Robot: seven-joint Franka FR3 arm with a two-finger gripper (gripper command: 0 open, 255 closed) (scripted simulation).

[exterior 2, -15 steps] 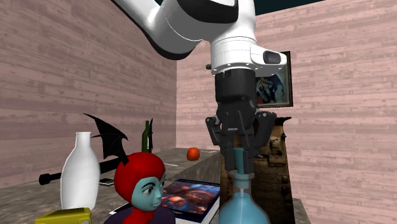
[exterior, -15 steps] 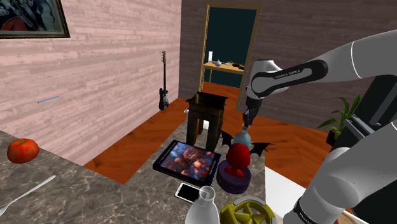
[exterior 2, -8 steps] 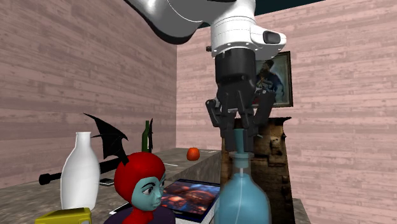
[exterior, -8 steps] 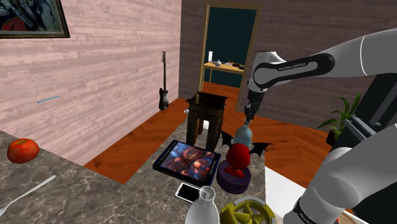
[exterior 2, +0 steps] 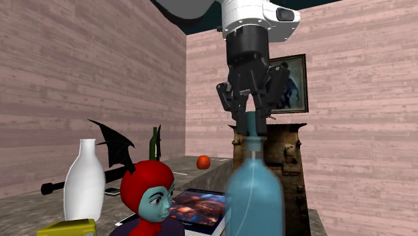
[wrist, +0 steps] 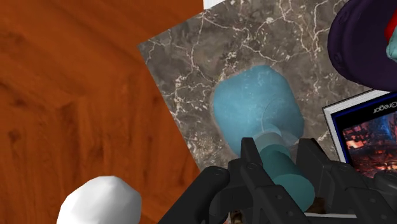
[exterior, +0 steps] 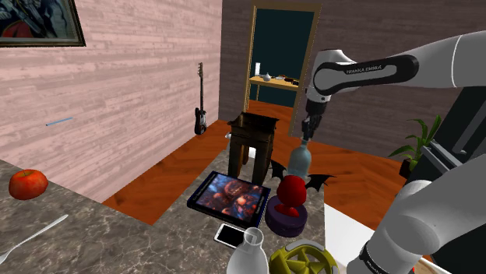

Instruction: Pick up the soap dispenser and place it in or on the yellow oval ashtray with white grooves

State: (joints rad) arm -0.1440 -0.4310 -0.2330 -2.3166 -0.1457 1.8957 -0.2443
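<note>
The soap dispenser [exterior: 300, 160] is a translucent blue bottle with a narrow pump neck. My gripper [exterior: 306, 134] is shut on that neck and holds the bottle upright in the air above the marble counter [exterior: 117, 233]. In the second exterior view the gripper [exterior 2: 251, 125] clasps the neck and the dispenser's body [exterior 2: 253, 194] hangs below it. In the wrist view the fingers [wrist: 252, 158] pinch the neck, with the dispenser's body [wrist: 254, 108] over the counter's corner. The yellow ashtray [exterior: 304, 260] with pale grooves lies at the counter's near edge, beside the white vase.
A red-haired figurine [exterior: 291, 191] with bat wings, on a purple base, stands beside the bottle. Beside it lie a picture book [exterior: 230, 194] and a phone [exterior: 230, 235]. A white vase [exterior: 249, 257] stands next to the ashtray. A tomato [exterior: 27, 184] and fork [exterior: 31, 237] lie far left.
The gripper has risen with the dispenser in its grasp, and the bottle now hangs higher above the counter. Nothing else has moved.
</note>
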